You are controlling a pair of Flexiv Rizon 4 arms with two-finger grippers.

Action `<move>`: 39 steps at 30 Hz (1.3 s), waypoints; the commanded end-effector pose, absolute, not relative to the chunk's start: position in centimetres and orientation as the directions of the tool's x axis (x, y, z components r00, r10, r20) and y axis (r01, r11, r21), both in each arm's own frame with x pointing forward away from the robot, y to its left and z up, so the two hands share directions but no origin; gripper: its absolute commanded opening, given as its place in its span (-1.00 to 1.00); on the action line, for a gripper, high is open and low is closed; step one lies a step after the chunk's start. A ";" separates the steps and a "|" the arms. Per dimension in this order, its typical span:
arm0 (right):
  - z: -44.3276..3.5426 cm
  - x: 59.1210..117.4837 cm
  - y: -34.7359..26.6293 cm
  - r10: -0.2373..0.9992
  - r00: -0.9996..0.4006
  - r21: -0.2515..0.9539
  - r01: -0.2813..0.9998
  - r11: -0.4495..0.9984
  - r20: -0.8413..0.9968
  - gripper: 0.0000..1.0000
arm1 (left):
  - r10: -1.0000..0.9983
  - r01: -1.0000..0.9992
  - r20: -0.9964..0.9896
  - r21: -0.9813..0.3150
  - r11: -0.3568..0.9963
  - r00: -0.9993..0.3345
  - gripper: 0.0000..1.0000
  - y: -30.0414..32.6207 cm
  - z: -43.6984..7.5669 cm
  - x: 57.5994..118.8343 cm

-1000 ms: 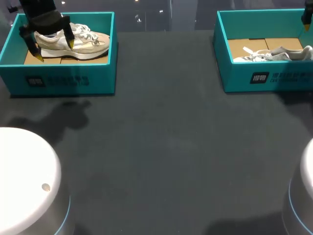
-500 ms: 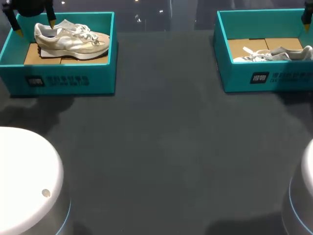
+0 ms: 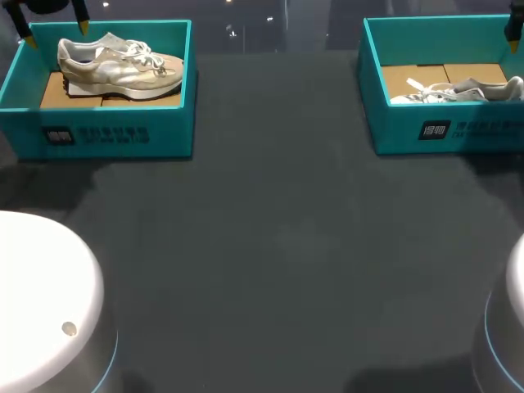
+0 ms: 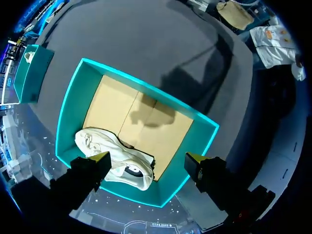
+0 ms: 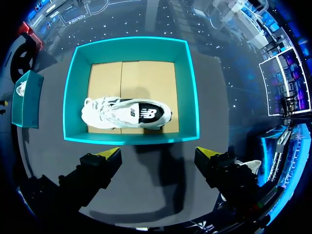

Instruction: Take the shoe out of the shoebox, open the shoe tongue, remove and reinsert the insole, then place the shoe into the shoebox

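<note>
A beige and white shoe [image 3: 119, 67] lies on its sole in the teal left shoebox [image 3: 106, 135], toe pointing right. My left gripper [image 3: 56, 33] hangs open above the box's far left corner, clear of the shoe. From the left wrist, that shoe [image 4: 114, 161] lies under the open gripper [image 4: 147, 158], against one wall of the box [image 4: 68, 107]. A white shoe [image 5: 126, 113] lies in the right shoebox [image 5: 75, 87], ahead of my open right gripper [image 5: 158, 152]. In the head view only a finger of it [image 3: 514, 34] shows above that box [image 3: 442, 131] and its shoe [image 3: 458, 88].
Dark table surface [image 3: 278, 246] stretches between the two boxes. White round arm bases stand at the near left [image 3: 41, 303] and near right [image 3: 512, 319] corners. Each box has a tan cardboard floor.
My left gripper has moved level away from the beige shoe toward the far left corner. The shoe stays in its box. The right arm has not moved.
</note>
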State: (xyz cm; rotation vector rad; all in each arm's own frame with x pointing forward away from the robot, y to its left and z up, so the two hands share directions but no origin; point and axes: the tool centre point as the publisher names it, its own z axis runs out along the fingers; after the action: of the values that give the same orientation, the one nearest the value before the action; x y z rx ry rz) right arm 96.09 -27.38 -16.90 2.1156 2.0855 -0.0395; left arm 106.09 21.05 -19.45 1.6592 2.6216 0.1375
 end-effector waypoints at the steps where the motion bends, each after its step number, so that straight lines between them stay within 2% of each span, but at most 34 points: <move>1: -16.8 96.1 -27.3 0.990 0.023 0.102 0.995 -0.009 -0.139 1.00 | 0.928 0.925 0.029 0.095 0.367 -0.371 1.00 22.4 -20.2 108.2; 7: -16.8 96.1 -27.3 0.990 0.023 0.102 0.995 -0.009 -0.139 1.00 | 0.954 0.951 0.048 0.111 0.288 -0.294 1.00 24.3 -20.8 111.4; 11: -16.8 96.1 -27.3 0.990 0.023 0.102 0.995 -0.009 -0.139 1.00 | 0.972 0.967 -0.009 0.101 0.235 -0.236 1.00 24.9 -21.4 113.5; 23: -16.8 96.1 -27.3 0.990 0.023 0.102 0.995 -0.009 -0.139 1.00 | 0.972 0.967 -0.009 0.101 0.235 -0.236 1.00 24.9 -21.4 113.5; 30: -16.8 96.1 -27.3 0.990 0.023 0.102 0.995 -0.009 -0.139 1.00 | 0.991 0.982 -0.025 0.134 0.136 -0.134 1.00 24.8 -23.0 115.0; 39: -16.8 96.1 -27.3 0.990 0.023 0.102 0.995 -0.009 -0.139 1.00 | 0.994 0.988 0.038 0.118 0.098 -0.103 1.00 25.4 -25.4 116.5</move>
State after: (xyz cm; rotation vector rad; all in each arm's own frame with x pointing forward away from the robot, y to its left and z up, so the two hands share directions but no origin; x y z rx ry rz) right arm 96.07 -27.37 -16.85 2.1155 2.0848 -0.0405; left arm 115.44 25.73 -24.67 2.0590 2.2798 0.1793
